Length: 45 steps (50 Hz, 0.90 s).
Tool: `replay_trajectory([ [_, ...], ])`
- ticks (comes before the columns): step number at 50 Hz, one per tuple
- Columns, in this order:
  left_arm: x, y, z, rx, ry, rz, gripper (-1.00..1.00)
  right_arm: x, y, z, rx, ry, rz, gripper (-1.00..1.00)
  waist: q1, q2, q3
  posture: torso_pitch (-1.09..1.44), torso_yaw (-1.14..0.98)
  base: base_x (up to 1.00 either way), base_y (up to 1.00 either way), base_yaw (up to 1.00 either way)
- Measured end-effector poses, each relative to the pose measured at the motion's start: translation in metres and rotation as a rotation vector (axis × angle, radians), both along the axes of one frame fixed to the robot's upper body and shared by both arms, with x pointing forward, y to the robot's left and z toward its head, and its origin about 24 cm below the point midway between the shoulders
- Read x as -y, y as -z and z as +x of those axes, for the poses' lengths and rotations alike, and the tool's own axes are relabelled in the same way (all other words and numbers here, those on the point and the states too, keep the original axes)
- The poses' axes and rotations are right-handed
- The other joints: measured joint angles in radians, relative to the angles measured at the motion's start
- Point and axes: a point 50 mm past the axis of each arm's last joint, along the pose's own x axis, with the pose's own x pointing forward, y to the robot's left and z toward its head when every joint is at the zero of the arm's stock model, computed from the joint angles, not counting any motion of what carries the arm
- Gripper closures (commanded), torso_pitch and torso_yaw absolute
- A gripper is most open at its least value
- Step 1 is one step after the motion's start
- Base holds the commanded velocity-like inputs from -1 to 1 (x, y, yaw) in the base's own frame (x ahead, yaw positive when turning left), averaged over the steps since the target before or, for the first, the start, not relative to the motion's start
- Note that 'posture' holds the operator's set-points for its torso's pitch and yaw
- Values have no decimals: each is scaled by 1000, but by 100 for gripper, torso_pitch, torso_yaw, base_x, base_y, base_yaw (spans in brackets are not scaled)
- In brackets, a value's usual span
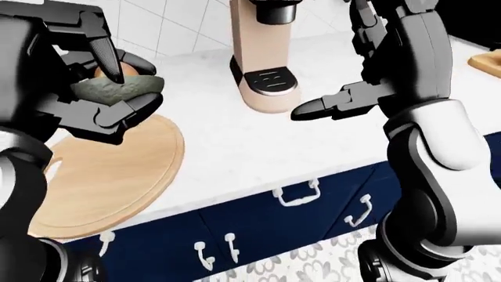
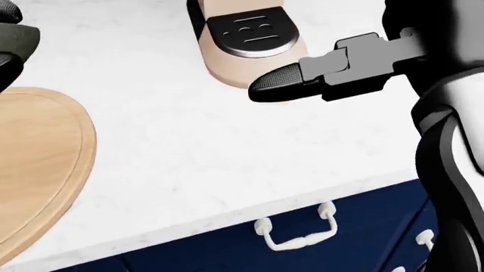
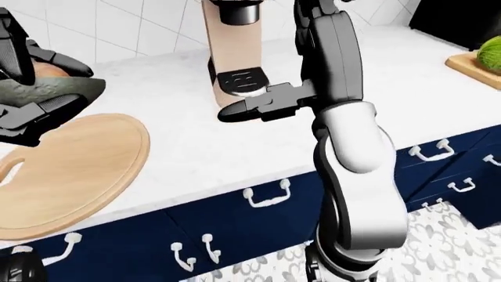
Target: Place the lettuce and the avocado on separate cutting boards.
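While the dark green halved avocado [image 1: 117, 89] is held above the white marble counter [image 1: 235, 141], the placing step is judged to be in hand. The avocado is gripped by the black three-finger left hand [image 1: 98, 88], whose fingers are closed round it, and it hangs over the upper edge of the round light wooden cutting board [image 1: 110, 170], at about 11 o'clock of the board in the left-eye view. The next move is thought to call for a further shift left along the counter with the avocado still held up, and only later for an opening of the fingers.

The avocado looks rough and dull green on its skin, with an orange-brown pit seen at its top.

The black right hand [image 1: 325, 108] is empty, with a finger stretched out, beside the beige coffee machine [image 1: 262, 53]. A green lettuce [image 3: 489, 56] is seen on a second wooden board [image 3: 470, 66] at 2 o'clock in the right-eye view.
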Motion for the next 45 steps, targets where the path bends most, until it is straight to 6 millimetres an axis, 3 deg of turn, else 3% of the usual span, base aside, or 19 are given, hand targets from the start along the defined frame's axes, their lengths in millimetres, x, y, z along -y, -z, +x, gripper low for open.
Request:
replay_trajectory([
  [2, 0, -2, -1, 12, 1, 3, 100, 0, -1, -1, 10, 5, -4, -100, -7, -25, -10, 0, 0, -36, 36, 0],
  [3, 2, -1, -2, 15, 10, 3, 100, 2, 0, -1, 10, 14, -3, -100, -20, -22, -13, 0, 0, -35, 38, 0],
  [5, 4, 1, -2, 2, 27, 11, 100, 5, 2, -1, 0, 30, 4, -100, -13, -46, -31, 0, 0, -36, 40, 0],
  [7, 3, 1, -2, 0, 26, 10, 100, 4, -1, -1, 11, 29, 5, -100, 1, -50, -40, 0, 0, -36, 42, 0],
  [11, 0, -3, -7, 36, 7, 7, 100, 2, -4, -5, 40, 17, 1, -100, 20, -9, -23, 0, 0, -32, 47, 0],
  [15, 3, -1, -4, 11, 26, 14, 100, 5, 2, 1, -4, 33, -1, -100, 3, 21, 6, 0, 0, -1, 65, 0],
  [20, 4, -5, -4, 31, 29, 17, 100, 4, -6, -3, 37, 26, -6, -100, -17, 57, -1, 0, 0, 0, 84, 0],
  [22, 3, -8, -5, 46, 21, 17, 100, 3, -9, -5, 60, 20, -6, -100, -22, 108, -5, 0, 0, 0, 60, 0],
  [24, 0, -4, -4, 24, 5, 5, 100, 0, -4, -4, 40, 0, -10, -100, -11, 106, 14, 0, 0, 0, 48, 0],
  [26, -1, -4, -3, 14, -4, 2, 100, -3, -1, 0, 9, -14, -18, -100, -11, 102, 9, 0, 0, 0, 45, 0],
  [28, 0, -4, -2, 18, 1, 4, 100, -2, 0, 2, -2, -6, -26, -100, -11, 80, 8, 0, 0, 10, 45, 0],
  [31, 0, -3, -3, 20, 2, 7, 100, 0, 0, 0, 11, 3, -17, -100, -11, 43, 25, 0, 0, 14, 31, 0],
  [41, -2, 0, -3, 6, -11, -1, 100, 1, 1, -2, 17, -5, 20, -100, 6, 34, 49, 0, 0, 0, 0, 0],
  [45, -1, 0, -3, 11, -8, 1, 100, 3, 1, -2, 7, -3, 37, -100, 13, 25, 47, 0, 0, 0, 0, 0],
])
